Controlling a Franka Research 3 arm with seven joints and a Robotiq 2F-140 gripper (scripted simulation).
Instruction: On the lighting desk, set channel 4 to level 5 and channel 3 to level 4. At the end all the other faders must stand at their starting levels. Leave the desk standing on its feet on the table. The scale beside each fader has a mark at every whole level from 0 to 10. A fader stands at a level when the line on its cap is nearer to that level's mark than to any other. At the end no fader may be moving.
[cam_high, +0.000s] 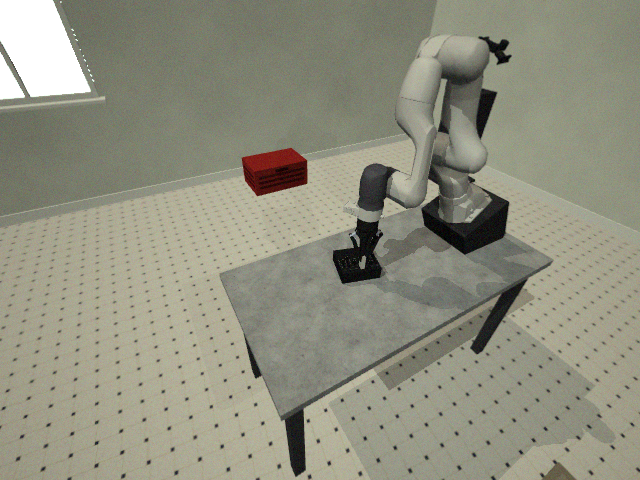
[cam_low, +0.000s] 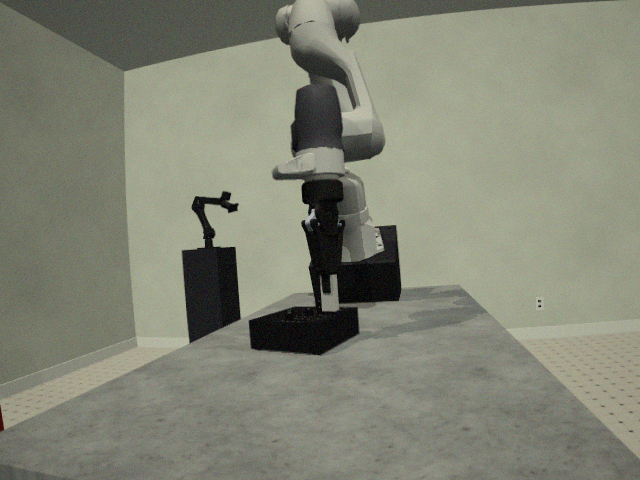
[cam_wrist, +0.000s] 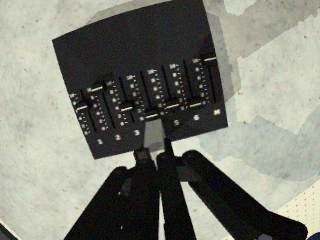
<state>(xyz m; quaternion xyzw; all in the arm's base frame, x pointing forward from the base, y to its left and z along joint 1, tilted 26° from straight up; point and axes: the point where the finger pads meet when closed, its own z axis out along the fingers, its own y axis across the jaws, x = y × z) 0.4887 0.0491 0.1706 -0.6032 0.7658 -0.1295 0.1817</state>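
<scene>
Far left in the top view, a bright window (cam_high: 36, 49) sits in the grey wall; further right, a red crate (cam_high: 274, 171) shows above the tiled floor near the skirting; right of it, the grey table (cam_high: 310, 330) carries the lighting desk (cam_high: 356, 266), a small black box standing flat on the table top, towards the edge facing the crate and well apart from the black pedestal (cam_high: 483, 229) at the far right corner; the white arm (cam_high: 418, 129) rises from that pedestal, folds over, and drops its dark wrist straight down over the desk.

In the exterior view, a small dark arm on a black column (cam_low: 210, 289) stands on the floor at the left, beyond the table; right of it the lighting desk (cam_low: 302, 330) sits level on the table, with the gripper (cam_low: 325, 299) pointing down onto its top face.

In the wrist view, the desk (cam_wrist: 134, 47) shows a row of seven faders; the rightmost cap (cam_wrist: 210, 59) stands much higher in its slot than the others; the gripper (cam_wrist: 155, 135) has its fingers pressed fully together with nothing between them, the pale tip lying at the near end of the middle faders, by the desk's near edge; which channel it touches cannot be told.
</scene>
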